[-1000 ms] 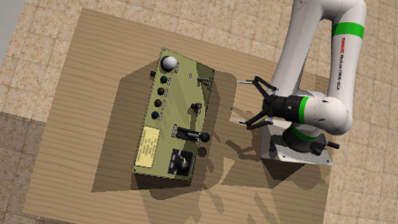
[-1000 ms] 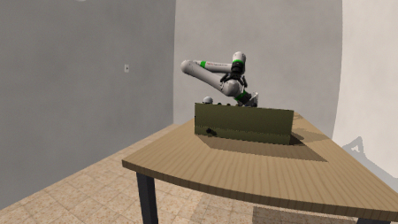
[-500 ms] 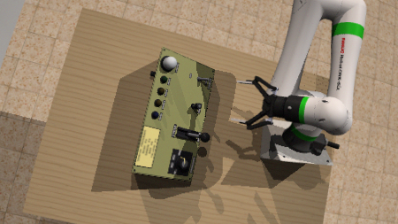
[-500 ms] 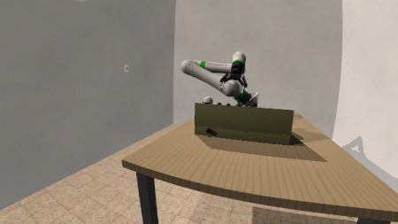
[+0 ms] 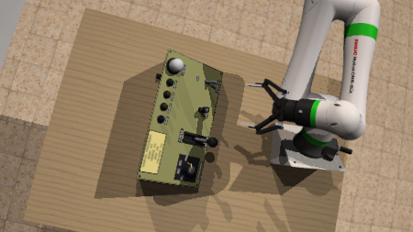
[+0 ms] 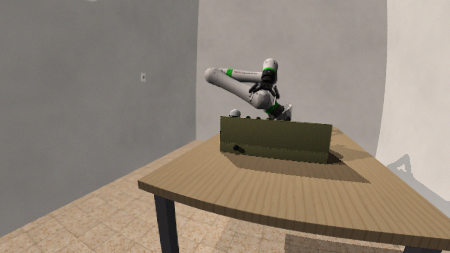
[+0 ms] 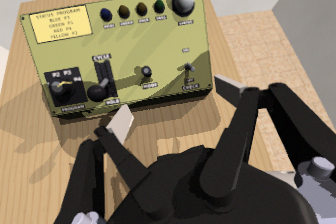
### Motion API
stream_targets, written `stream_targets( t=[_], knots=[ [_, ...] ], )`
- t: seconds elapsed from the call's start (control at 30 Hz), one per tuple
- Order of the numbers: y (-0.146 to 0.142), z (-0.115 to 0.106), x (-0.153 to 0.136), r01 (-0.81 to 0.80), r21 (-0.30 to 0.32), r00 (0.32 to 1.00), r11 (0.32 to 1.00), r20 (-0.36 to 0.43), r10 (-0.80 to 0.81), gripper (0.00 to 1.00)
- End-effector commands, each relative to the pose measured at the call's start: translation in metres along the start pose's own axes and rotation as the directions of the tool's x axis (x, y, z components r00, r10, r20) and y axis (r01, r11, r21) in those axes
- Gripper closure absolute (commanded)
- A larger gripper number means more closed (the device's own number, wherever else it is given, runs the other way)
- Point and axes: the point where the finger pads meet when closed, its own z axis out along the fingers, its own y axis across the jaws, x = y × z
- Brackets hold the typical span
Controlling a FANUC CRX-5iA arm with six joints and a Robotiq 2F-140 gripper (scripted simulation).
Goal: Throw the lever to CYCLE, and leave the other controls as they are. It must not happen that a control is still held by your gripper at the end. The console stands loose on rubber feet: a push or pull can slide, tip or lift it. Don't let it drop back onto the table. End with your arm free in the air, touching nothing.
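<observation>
The olive console (image 5: 181,122) stands on the wooden table; it also shows in the wrist view (image 7: 120,50) and from behind in the exterior view (image 6: 275,138). Its lever, a black ball knob (image 7: 96,92) in a slot marked CYCLE at the far end (image 7: 101,58), sits at the near end of the slot; in the top view the knob (image 5: 213,142) is by the console's right edge. My gripper (image 5: 250,105) is open and empty. It hovers to the right of the console, apart from it, fingers pointing toward it (image 7: 172,102).
On the panel are a rotary program selector (image 7: 62,88), a small knob (image 7: 147,72), a toggle switch (image 7: 189,67), a row of coloured buttons (image 7: 132,10), a large white lamp (image 7: 183,6) and a yellow label (image 7: 57,22). The arm's base (image 5: 312,154) stands at the table's right edge.
</observation>
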Motion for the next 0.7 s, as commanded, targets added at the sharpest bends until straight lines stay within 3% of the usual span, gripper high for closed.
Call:
stream_targets(
  t=[0.0, 0.67],
  knots=[
    [0.0, -0.0001, 0.0002, 0.0, 0.0, 1.0, 1.0, 0.0, 0.0, 0.0],
    [0.0004, -0.0039, 0.0013, 0.0, 0.0, 1.0, 1.0, 0.0, 0.0, 0.0]
  ],
)
